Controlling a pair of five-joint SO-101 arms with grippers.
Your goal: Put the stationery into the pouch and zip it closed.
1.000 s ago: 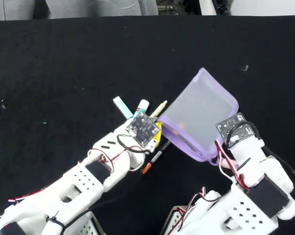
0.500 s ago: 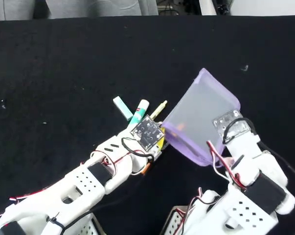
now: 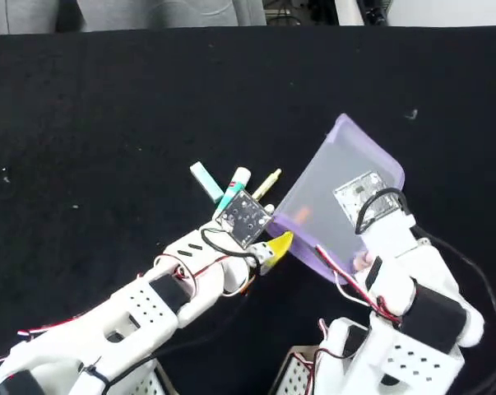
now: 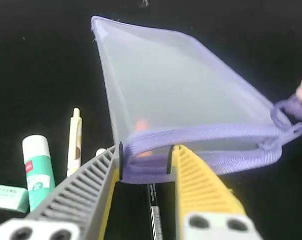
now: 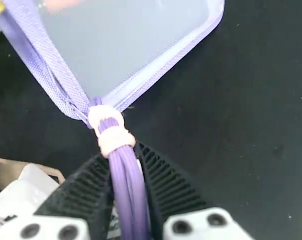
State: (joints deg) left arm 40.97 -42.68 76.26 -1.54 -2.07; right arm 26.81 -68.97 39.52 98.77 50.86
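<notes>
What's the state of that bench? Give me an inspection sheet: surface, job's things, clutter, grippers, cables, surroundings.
Surface: black table, a few pale specks.
Job's things: purple pouch held by the right gripper, orange cap under the pouch. Lying outside on the table are a glue stick, mint block, cream pen and a black pen under the left gripper.
Clutter: nothing seen.
Grippers: left gripper part open at the end of the pouch's zip edge; right gripper shut on the pouch's pull loop.
Cables: wires, red, black and white, loop along both arms.
Surroundings: grey fabric beyond the table's far edge.
</notes>
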